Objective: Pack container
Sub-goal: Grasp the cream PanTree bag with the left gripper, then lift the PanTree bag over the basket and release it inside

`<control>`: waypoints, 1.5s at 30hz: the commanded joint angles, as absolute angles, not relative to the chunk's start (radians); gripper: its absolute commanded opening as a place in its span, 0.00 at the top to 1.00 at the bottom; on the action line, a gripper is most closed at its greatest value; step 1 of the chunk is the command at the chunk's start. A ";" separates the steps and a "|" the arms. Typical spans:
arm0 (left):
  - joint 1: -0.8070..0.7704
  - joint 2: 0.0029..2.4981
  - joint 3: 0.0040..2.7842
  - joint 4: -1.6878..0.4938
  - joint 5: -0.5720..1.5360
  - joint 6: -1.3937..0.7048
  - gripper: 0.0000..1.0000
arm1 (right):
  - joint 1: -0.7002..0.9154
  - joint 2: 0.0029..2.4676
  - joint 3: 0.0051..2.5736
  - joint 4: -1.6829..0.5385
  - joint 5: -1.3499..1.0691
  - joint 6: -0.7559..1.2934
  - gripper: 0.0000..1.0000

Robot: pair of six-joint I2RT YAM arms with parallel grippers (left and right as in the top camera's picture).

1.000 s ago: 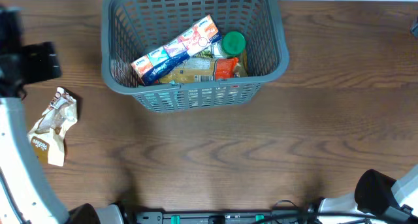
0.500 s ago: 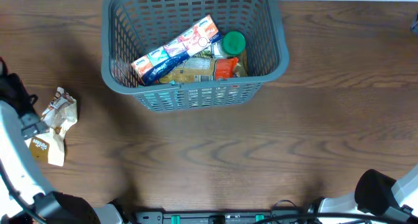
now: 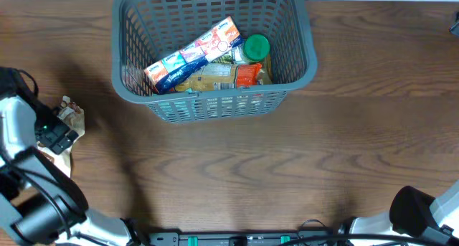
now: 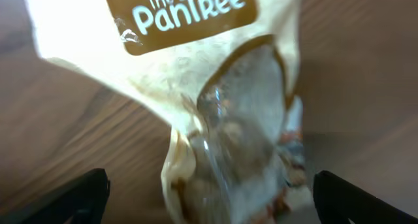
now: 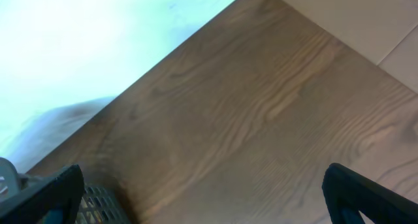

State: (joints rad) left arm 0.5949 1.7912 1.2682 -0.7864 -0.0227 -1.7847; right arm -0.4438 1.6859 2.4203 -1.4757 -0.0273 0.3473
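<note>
The container (image 3: 308, 56), a large grey-blue lattice basket, stands at the back centre of the wooden table. It holds a long colourful snack box (image 3: 193, 52), a green-lidded jar (image 3: 256, 46) and a yellow-orange packet (image 3: 222, 75). A cream "The PanTree" snack packet (image 3: 72, 115) lies at the far left, mostly covered by my left arm. In the left wrist view the packet (image 4: 215, 106) fills the frame, and my left gripper (image 4: 209, 208) is open with a fingertip on either side of it. My right gripper (image 5: 209, 211) is open and empty above bare table.
My right arm (image 3: 423, 214) rests at the front right corner. A corner of the basket (image 5: 98, 208) shows low left in the right wrist view. The table's far edge (image 5: 215, 21) meets a pale surface.
My left arm has swung down from the back left onto the snack packet and now covers most of it. The basket, its contents and the right arm have not moved.
</note>
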 commanded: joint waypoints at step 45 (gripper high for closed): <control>0.645 1.996 1.272 -0.653 0.247 -1.507 0.95 | -0.450 1.688 2.424 -1.514 -0.033 0.312 0.01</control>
State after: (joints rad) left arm 0.6460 1.9842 1.2789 -0.6716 0.1757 -1.6627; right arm -0.4438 1.6859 2.4203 -1.5105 -0.0273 0.3317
